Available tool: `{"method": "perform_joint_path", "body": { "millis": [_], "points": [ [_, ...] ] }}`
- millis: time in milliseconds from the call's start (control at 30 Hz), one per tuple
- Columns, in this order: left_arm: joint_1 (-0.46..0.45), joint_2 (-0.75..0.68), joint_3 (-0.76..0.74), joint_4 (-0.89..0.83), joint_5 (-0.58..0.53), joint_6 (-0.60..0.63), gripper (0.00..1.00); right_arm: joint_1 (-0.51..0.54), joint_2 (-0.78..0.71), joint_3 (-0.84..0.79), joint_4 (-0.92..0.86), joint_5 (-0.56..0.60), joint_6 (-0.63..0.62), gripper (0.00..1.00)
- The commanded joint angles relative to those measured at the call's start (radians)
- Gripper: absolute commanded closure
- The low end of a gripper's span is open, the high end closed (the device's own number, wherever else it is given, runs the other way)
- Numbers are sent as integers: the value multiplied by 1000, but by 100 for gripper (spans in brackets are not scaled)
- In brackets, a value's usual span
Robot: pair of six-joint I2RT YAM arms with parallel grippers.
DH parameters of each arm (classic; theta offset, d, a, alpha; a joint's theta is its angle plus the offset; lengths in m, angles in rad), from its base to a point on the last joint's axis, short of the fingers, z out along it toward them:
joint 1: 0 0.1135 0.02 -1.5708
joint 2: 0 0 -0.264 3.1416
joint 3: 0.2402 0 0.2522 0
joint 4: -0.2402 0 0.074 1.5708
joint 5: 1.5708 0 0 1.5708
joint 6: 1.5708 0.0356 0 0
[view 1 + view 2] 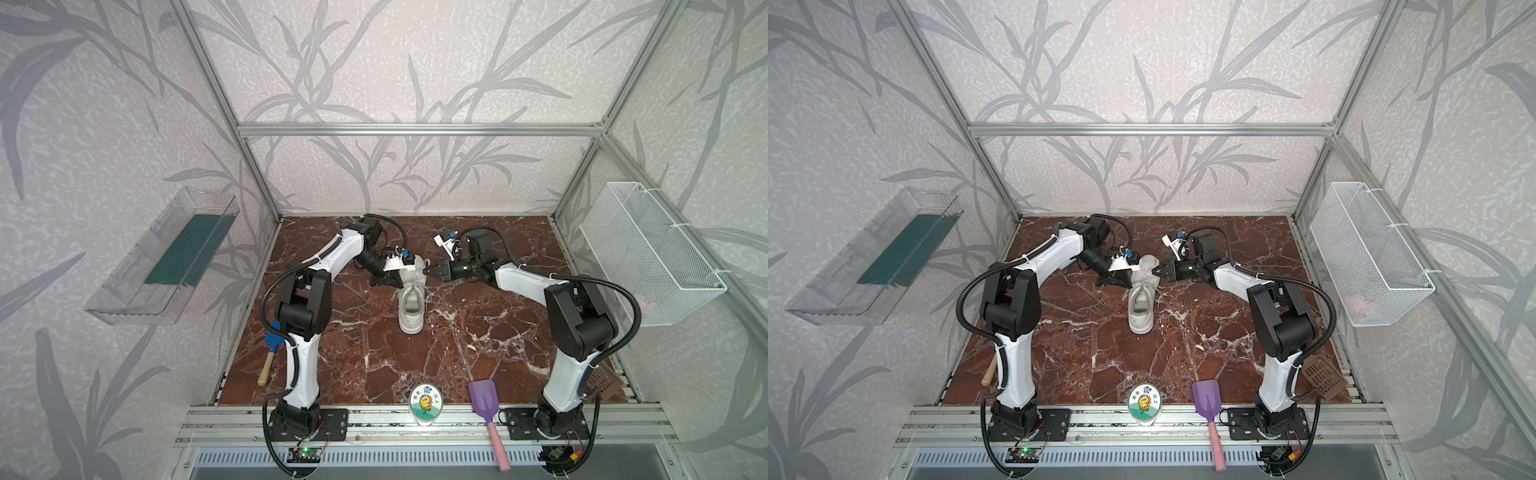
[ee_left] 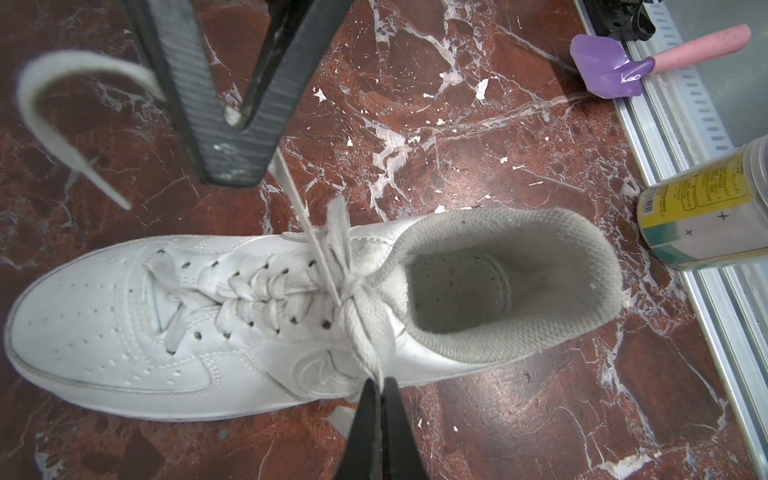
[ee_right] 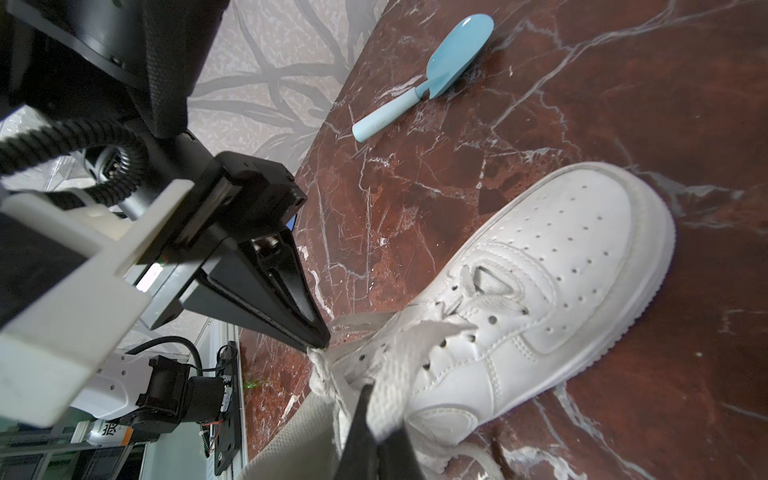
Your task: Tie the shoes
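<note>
**Tabletop holdings, 9 o'clock round to 3 o'clock (12 = far wall, 6 = front rail)**

1. clear bin [image 1: 124, 286]: hangs on the side wall at 9 o'clock, off the table. It has a dark green panel inside.
2. blue trowel [image 1: 267, 368]: wooden handle. It lies flat at the 8 o'clock edge of the table [image 1: 457, 332], its blade partly behind the left arm.
3. pale blue scoop [image 3: 436, 70]: lies flat near a wall-side table edge, well apart from the shoe's toe.
4. left gripper [image 1: 398, 286]: low at the shoe's 9 o'clock side. Its fingers are pressed together, pinching one lace strand.
5. sneaker [image 1: 411, 322]: a single white low-top with grey lining. It stands upright on its sole at the table centre, toe to 12 o'clock and heel to 6.
6. laces [image 2: 363, 332]: flat and white, crossed once above the top eyelets. One strand is drawn out sideways to each gripper. In the left wrist view a loose end curls in the air past the right gripper.
7. right gripper [image 1: 431, 269]: at the shoe's 2 o'clock side. Its jaws are closed tight on the other strand.
8. jar [image 1: 426, 405]: stands upright at 6 o'clock on the front rail. It has a sunflower lid and a yellow label.
9. purple scoop [image 1: 482, 397]: pink handle, at 5 o'clock. The blade rests on the table and the handle lies across the rail.
10. brown slotted scoop [image 1: 1323, 378]: at the 4 o'clock table edge, just beside the right arm's base.
11. wire basket [image 1: 665, 266]: white mesh, hangs on the wall at 3 o'clock. Something pink lies inside, too blurred to name.
</note>
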Motion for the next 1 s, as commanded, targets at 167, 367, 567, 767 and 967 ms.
{"method": "perform_joint_path", "body": {
  "millis": [167, 367, 567, 767, 967],
  "points": [
    [5, -23, 1, 0, -21, -5, 100, -40, -73, -43, 20, 34, -10, 100],
    [10, -11, 15, -4, -27, -6, 100, -59, -85, -56, 15, 37, -14, 100],
    [10, -8, 18, -3, -28, -5, 100, -70, -86, -64, -1, 44, -15, 100],
    [7, 9, 37, -1, -22, 9, 100, -71, 4, 3, -117, 0, -14, 100],
    [5, 19, 64, -15, -22, 9, 100, -73, 62, 47, -169, -37, -3, 78]
  ]
}}
